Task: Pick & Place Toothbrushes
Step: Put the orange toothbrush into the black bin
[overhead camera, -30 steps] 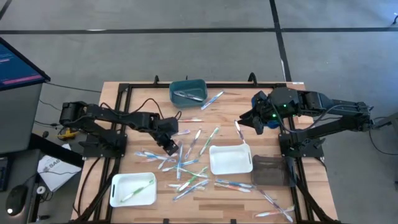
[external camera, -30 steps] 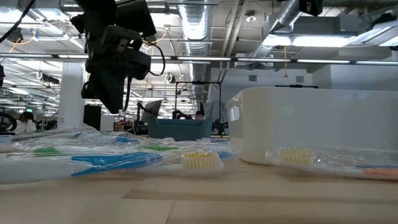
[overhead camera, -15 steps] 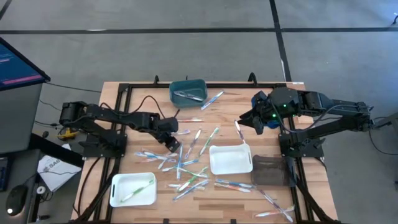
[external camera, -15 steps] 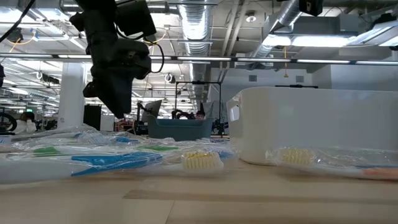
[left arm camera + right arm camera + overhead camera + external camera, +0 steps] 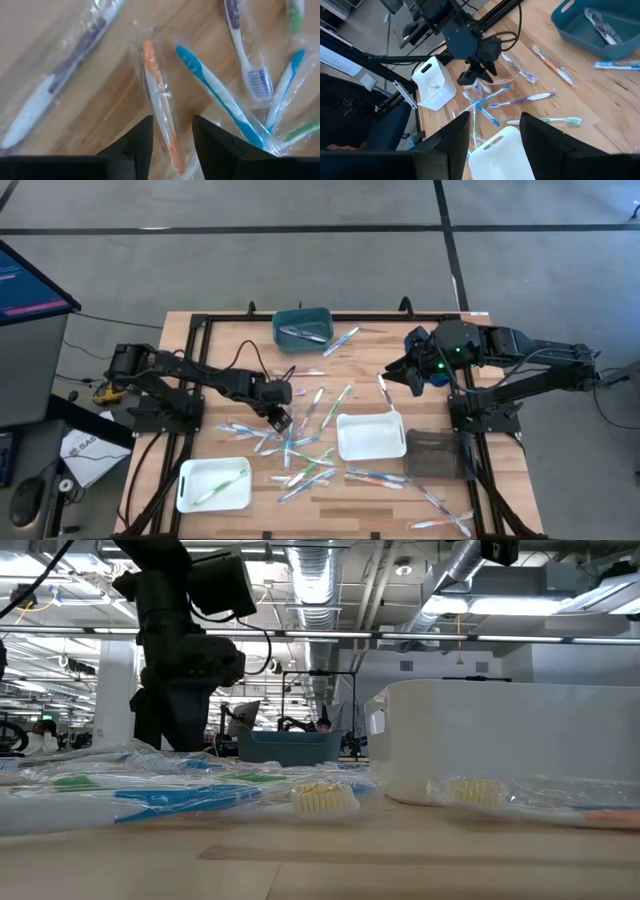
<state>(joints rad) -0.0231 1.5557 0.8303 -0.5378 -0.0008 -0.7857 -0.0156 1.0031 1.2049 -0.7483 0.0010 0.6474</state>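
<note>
Mostly unsorted — few wrapped plastic toothbrushes (image 5: pixel 300 465) binned, many left on wooden counter (image 5: pixel 230 350). Left pincer (image 5: pixel 170 145) apart astride orange-handled toothbrush (image 5: pixel 160 107); right pincer (image 5: pixel 492 135) apart, empty.

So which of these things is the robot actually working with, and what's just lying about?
Part of the job:
- toothbrushes scattered on the table
- orange toothbrush between the left hand's open fingers
- teal tray
- white trays

Just lying about:
- monitor
- loose cables

Bright, even overhead light with soft shadows; the toothbrush wrappers (image 5: pixel 160 115) glare a bit, and up close they're pretty blurry.
</note>
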